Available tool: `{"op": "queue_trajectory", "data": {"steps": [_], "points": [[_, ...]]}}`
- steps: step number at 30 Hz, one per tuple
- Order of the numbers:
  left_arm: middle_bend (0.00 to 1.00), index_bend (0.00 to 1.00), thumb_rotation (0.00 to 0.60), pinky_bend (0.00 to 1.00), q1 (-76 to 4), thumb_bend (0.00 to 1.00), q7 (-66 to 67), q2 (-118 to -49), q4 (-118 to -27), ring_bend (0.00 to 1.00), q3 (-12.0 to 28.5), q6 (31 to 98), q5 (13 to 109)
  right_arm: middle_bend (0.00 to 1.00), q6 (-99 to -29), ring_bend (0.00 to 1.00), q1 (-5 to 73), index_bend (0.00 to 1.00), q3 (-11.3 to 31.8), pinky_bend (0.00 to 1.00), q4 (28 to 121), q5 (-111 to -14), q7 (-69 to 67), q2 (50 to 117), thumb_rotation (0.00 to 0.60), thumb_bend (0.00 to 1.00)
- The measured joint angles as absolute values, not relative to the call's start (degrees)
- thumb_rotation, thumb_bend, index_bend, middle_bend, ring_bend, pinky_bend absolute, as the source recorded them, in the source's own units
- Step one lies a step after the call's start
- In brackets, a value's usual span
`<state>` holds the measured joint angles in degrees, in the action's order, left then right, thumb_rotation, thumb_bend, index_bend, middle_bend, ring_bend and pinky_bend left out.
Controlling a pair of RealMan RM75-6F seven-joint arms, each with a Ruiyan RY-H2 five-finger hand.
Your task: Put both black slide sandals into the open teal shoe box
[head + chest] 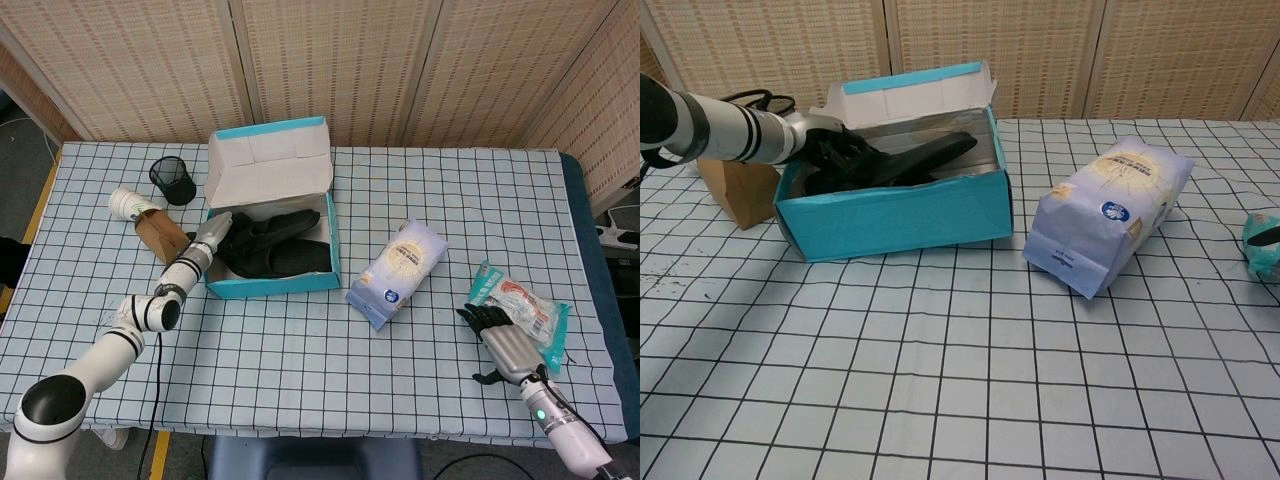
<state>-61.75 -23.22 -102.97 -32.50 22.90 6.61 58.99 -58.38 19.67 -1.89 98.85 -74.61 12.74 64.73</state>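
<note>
Two black sandals [281, 246] lie inside the one teal box [270, 285], which sits open near the back of the checked table [300, 360], its lid [268, 162] standing up behind. In the chest view we see one sandal's end poking up above the box's front wall. The left hand [222, 232] reaches over the box's left wall and its dark fingers [836, 152] are among the sandals; we cannot tell whether they grip one. Its arm [150, 310] stretches in low from the near left corner. The right hand [500, 338] hovers palm down at the near right of the table, fingers curled in with nothing in them, their tips touching one teal-and-red packet [525, 305]. Between box and packet lies one pale blue bag [398, 270], just right of the box. Left of the box we count one brown carton [160, 233], one stack of white paper cups on its side and one black mesh cup [173, 181].
</note>
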Motion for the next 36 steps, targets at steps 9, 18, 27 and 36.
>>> {"op": "queue_trajectory", "data": {"steps": [9, 18, 27, 36], "points": [[0.00, 0.00, 0.600, 0.10, -58.19, 0.41, -24.80, -98.20, -42.18, 0.00, 25.55, 12.37, 63.23, 0.00, -59.71, 0.00, 19.21, 0.00, -2.12, 0.00, 100.11, -75.55, 13.54, 64.42, 0.600, 0.04], [0.00, 0.00, 0.600, 0.07, -55.71, 0.39, -30.99, -94.70, -48.45, 0.00, 27.23, 17.93, 69.07, 0.00, -59.97, 0.00, 19.02, 0.00, -2.23, 0.00, 100.58, -75.47, 14.05, 64.29, 0.600, 0.04], [0.00, 0.00, 0.600, 0.05, -54.88, 0.39, -37.43, -92.08, -51.73, 0.00, 26.76, 25.25, 74.12, 0.00, -59.83, 0.00, 19.08, 0.00, -2.21, 0.00, 100.61, -75.31, 14.28, 64.48, 0.600, 0.04], [0.00, 0.00, 0.600, 0.04, -53.20, 0.41, -42.38, -89.09, -55.74, 0.00, 24.58, 33.16, 77.73, 0.00, -61.71, 0.00, 18.53, 0.00, -1.98, 0.00, 100.55, -75.73, 14.83, 64.75, 0.600, 0.04]]}}
